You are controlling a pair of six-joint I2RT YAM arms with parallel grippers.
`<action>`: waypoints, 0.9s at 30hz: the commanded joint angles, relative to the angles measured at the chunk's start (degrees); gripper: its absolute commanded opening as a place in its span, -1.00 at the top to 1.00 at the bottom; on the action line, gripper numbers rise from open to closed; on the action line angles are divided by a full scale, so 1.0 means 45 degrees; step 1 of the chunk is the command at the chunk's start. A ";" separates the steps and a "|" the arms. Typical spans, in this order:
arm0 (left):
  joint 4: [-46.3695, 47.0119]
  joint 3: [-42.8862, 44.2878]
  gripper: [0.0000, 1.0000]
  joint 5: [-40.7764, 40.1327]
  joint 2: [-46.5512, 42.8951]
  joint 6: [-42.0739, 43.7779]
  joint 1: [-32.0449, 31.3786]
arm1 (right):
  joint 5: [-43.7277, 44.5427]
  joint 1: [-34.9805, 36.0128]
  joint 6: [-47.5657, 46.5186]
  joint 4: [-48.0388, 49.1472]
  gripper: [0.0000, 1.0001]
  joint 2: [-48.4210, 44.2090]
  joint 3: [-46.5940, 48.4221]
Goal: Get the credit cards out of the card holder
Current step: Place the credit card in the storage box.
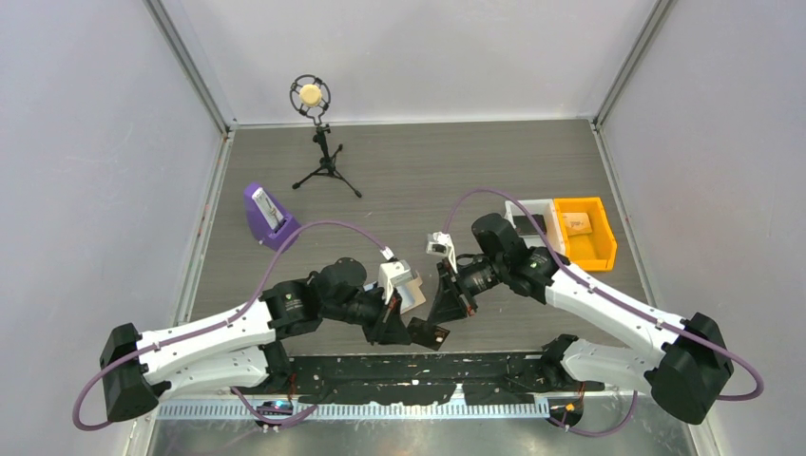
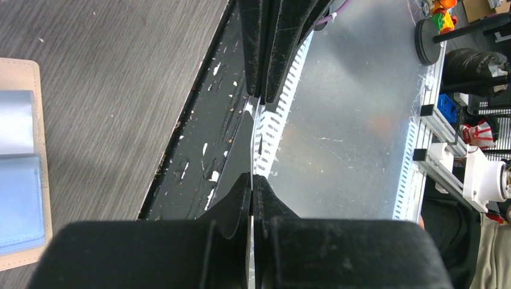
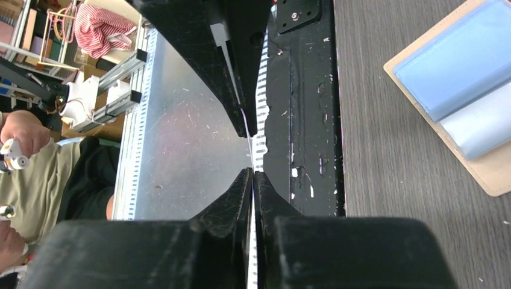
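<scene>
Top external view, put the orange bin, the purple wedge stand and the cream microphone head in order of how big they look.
Largest: the orange bin.
Next: the purple wedge stand, somewhat smaller.
Smallest: the cream microphone head, clearly the smallest of the three.

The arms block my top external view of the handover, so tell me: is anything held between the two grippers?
Observer: Yes. The left wrist view shows a thin card, edge-on, spanning from the left gripper to the right gripper.
Operator: Do both have a grip on it?
Observer: The right wrist view shows the right jaws closed on one end and the left jaws closed on the other.
Operator: And the card holder, open or shut?
Observer: The card holder lies open and flat on the table, light blue inside facing up, apart from both grippers.
</scene>
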 commanded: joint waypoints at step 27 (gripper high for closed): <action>-0.4484 0.1776 -0.99 -0.7298 -0.2321 0.1389 0.0163 | 0.7561 -0.3757 0.5636 0.3442 0.89 -0.1725 0.0100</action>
